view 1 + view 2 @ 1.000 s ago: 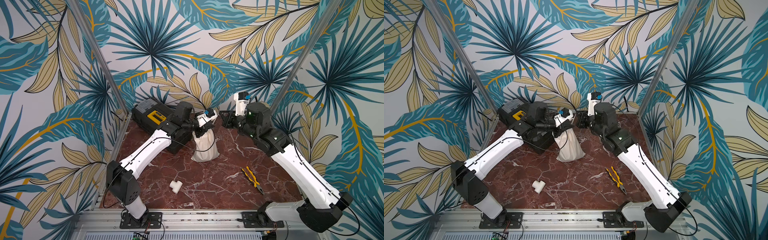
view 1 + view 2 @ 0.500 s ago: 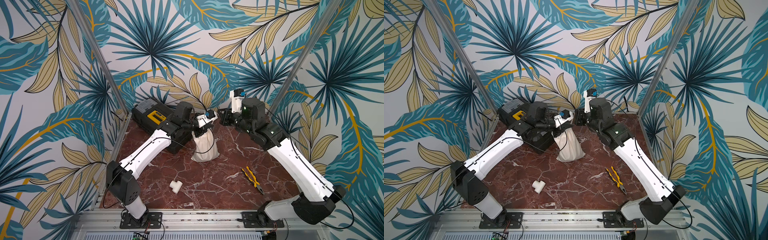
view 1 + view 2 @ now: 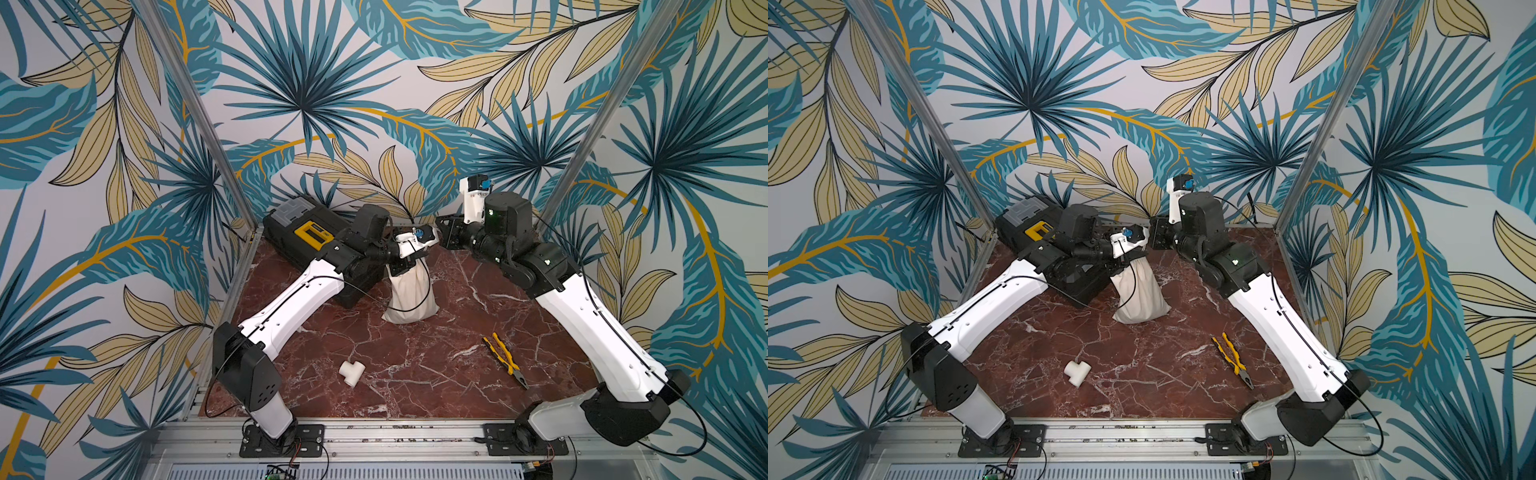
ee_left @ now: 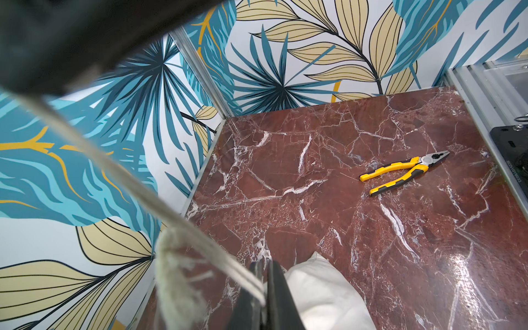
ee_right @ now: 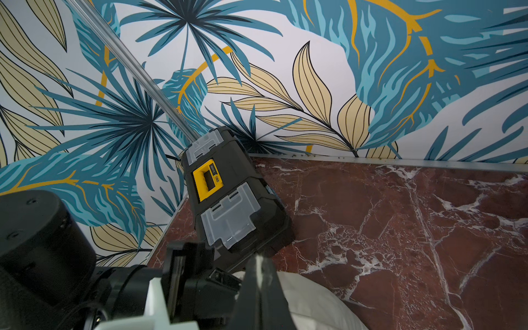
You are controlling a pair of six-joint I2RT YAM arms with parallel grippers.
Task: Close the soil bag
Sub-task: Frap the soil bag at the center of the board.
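Note:
The soil bag (image 3: 409, 297) (image 3: 1140, 299) is a cream cloth pouch that stands upright at the back middle of the marble table. My left gripper (image 3: 402, 268) (image 3: 1122, 266) sits at its gathered top. In the left wrist view the jaws (image 4: 264, 285) are shut on the pale cord (image 4: 114, 168), which runs taut up to a dark blurred shape. The bag's body (image 4: 323, 291) lies just beside them. My right gripper (image 3: 441, 232) (image 3: 1154, 237) hangs just right of the bag's top. In the right wrist view its jaws (image 5: 258, 265) are shut with a thin whitish strip of cord between the tips, above the bag (image 5: 308, 300).
A black toolbox (image 3: 307, 237) (image 3: 1025, 220) (image 5: 225, 200) with a yellow handle lies at the back left, partly beneath the left arm. Yellow pliers (image 3: 505, 359) (image 3: 1233, 359) (image 4: 403, 171) lie at the right front. A white T-shaped pipe fitting (image 3: 351, 372) (image 3: 1077, 372) lies at the left front.
My right arm has shifted only slightly, and its gripper has barely moved. The left gripper and the bag have stayed in place.

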